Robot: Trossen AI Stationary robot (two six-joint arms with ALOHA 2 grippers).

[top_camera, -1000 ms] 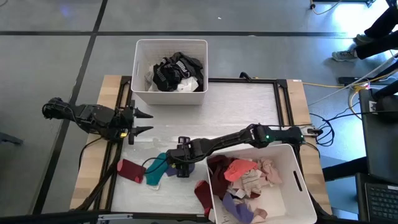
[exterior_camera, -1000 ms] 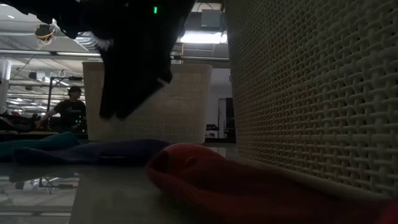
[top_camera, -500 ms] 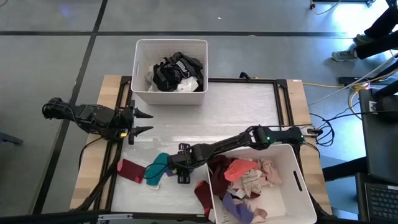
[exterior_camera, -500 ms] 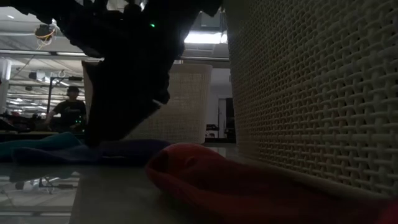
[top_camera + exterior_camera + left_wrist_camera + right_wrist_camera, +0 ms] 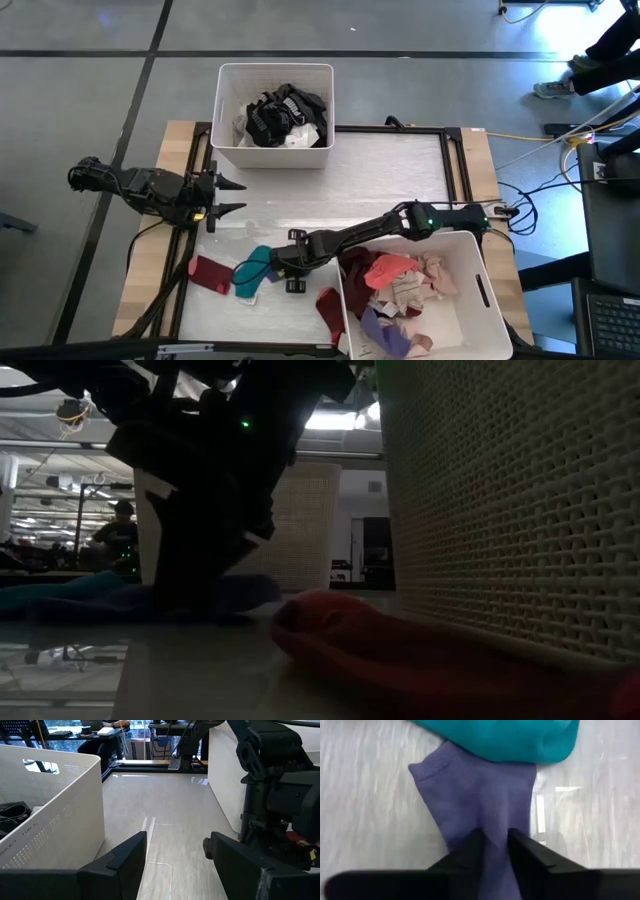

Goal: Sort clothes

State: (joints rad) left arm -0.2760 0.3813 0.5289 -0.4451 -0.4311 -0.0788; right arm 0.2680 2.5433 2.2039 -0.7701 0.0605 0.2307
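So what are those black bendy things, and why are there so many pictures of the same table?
They are two robot arms sorting little clothes. One camera looks down from above, one sits low on the table, and one rides on each arm's wrist. The right gripper is down on the table, pinching a purple sock beside a teal sock and a maroon sock. The left gripper waits open at the table's left edge. Dark clothes fill the far bin; colourful ones fill the near bin.

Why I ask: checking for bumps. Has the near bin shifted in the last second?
Yes. The near bin slid slightly right, away from the table frame's left side.
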